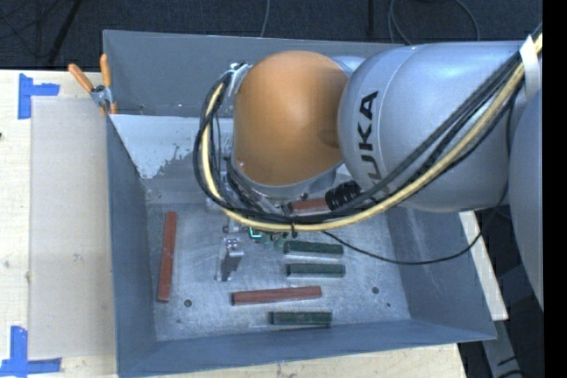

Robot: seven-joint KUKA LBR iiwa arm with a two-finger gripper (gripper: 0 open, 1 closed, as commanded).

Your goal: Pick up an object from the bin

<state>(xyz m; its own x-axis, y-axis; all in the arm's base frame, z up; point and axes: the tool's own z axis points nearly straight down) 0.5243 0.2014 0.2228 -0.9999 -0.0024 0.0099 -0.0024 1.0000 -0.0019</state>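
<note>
1. Hanging beneath the arm's orange wrist cover point(288, 115), the jaws sit low over a bare patch of floor near the middle of the bin point(133, 190). I cannot tell whether they are open or closed. Nothing shows between them, and they seem to touch no stick.
2. Toward the bin's near edge lies the long red-brown stick point(276, 296), flat and crosswise, a little apart from the jaws.
3. Toward the bin's right edge, the farther green stick point(313, 249) and the nearer green stick point(314, 270) lie side by side, parallel and close together.
4. Further out, the front green stick point(301, 318) rests just beside the near edge, and the left red-brown stick point(166, 257) lies lengthwise near the left edge, well apart from the others.
5. My judgement is that the pick is at its start, with no stick gripped or raised. Settling over one stick, closing on it and lifting it all remain.
</note>
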